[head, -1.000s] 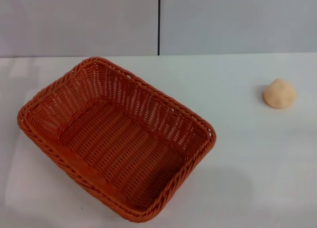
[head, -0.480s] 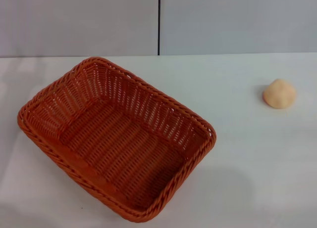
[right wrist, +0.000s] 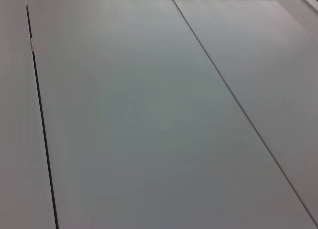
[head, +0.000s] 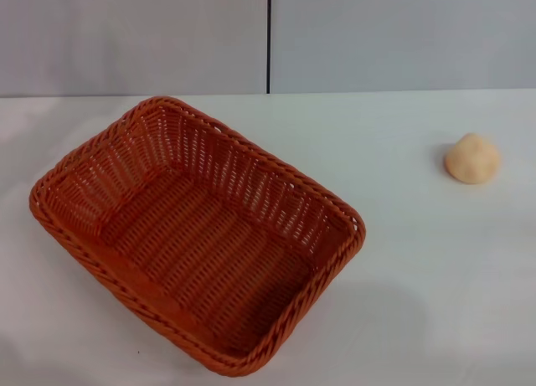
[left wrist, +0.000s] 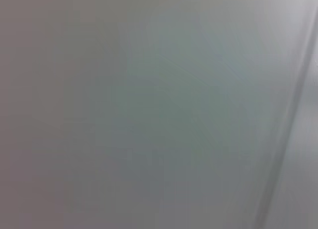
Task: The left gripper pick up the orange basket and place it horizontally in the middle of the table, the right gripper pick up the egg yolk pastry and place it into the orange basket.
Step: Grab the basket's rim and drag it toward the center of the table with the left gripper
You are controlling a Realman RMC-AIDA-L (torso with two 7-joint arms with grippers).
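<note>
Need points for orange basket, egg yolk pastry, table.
orange basket (head: 201,235), head view, on its woven floor.
egg yolk pastry (head: 473,159), head view, middle of the dome.
table (head: 435,285), head view, bare white top right of the basket.

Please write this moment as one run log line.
orange basket: left, angled, empty | egg yolk pastry: right, on table | both grippers: unseen

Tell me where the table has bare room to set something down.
The widest bare patch of table lies between the orange basket and the egg yolk pastry. A bare strip runs behind the basket. The left side is crowded.
</note>
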